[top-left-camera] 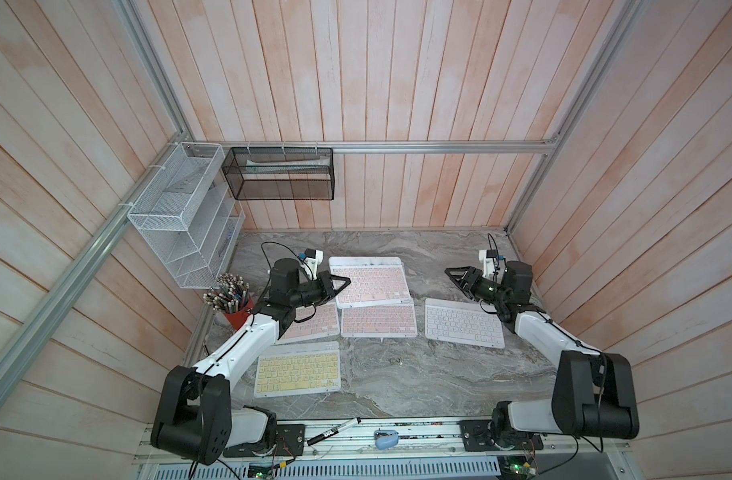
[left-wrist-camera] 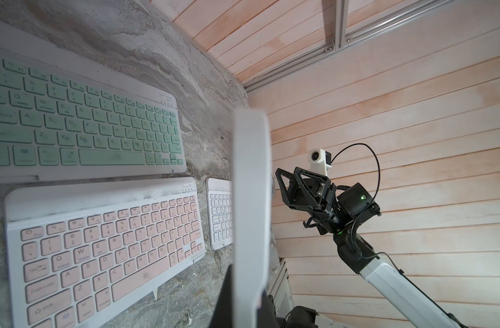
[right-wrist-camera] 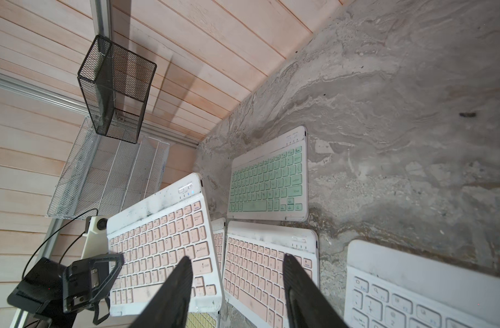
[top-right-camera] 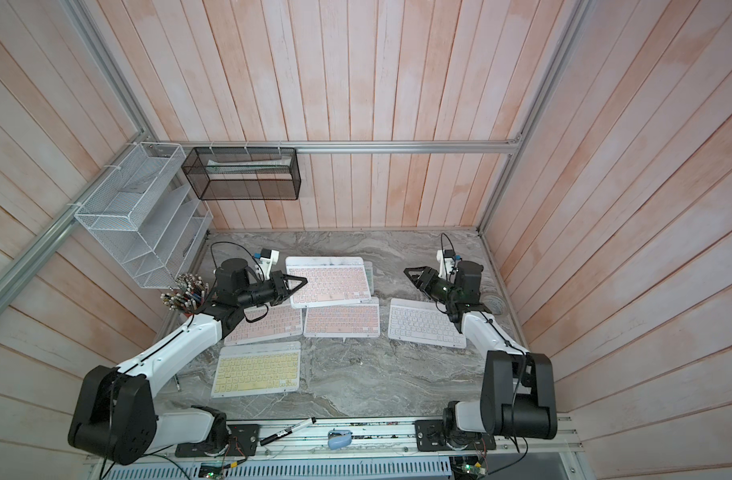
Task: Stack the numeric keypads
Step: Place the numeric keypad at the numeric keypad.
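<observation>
L gripper [top-left-camera: 343, 286] clamped on pink keypad [top-left-camera: 370, 281], raised over mint keypad [right-wrist-camera: 267, 181]; R gripper [right-wrist-camera: 237, 289] jaws apart, empty; no stack yet, I'd say; other pink keypads [top-left-camera: 378, 320], white keypad [top-left-camera: 464, 324], yellow keypad [top-left-camera: 297, 370] flat on table [top-left-camera: 418, 382]; nearly all left.

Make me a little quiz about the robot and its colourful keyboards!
1. True or false: the left claw is holding a pink keypad up in the air.
2. Which one lies underneath that raised keypad? A) a blue one B) the mint green keypad C) a black one
3. Fill the gap: the right claw is ___ and has nothing in it.

Key: 1 true; 2 B; 3 open.
</observation>
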